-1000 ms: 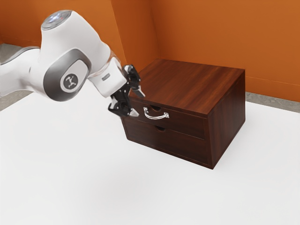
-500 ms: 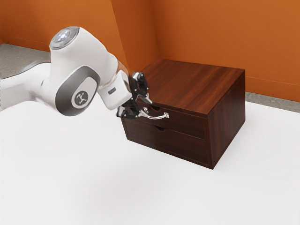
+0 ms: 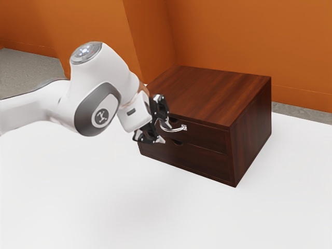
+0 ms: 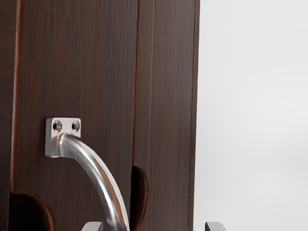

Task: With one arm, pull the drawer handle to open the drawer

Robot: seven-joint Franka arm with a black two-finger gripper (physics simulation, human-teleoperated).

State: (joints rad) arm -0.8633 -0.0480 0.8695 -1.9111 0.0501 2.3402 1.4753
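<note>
Gripper [image 3: 163, 129] at upper drawer's front, fingers spread, holding nothing. Metal handle [image 3: 174, 126] passes between fingertips [image 4: 91, 226]; contact cannot be told. Handle's end bracket [image 4: 63, 137] is screwed to upper drawer [image 3: 205, 133], whose front looks flush with dark wooden cabinet [image 3: 212, 91]. Lower drawer [image 3: 189, 155] beneath, also shut. Cabinet stands on white table [image 3: 78, 207], orange wall [image 3: 233, 36] behind.

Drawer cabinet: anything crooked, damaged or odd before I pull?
Nothing stands out. The cabinet sits flat on the table; upper drawer and lower drawer look flush shut, and the metal handle is intact, between the open jaws.
</note>
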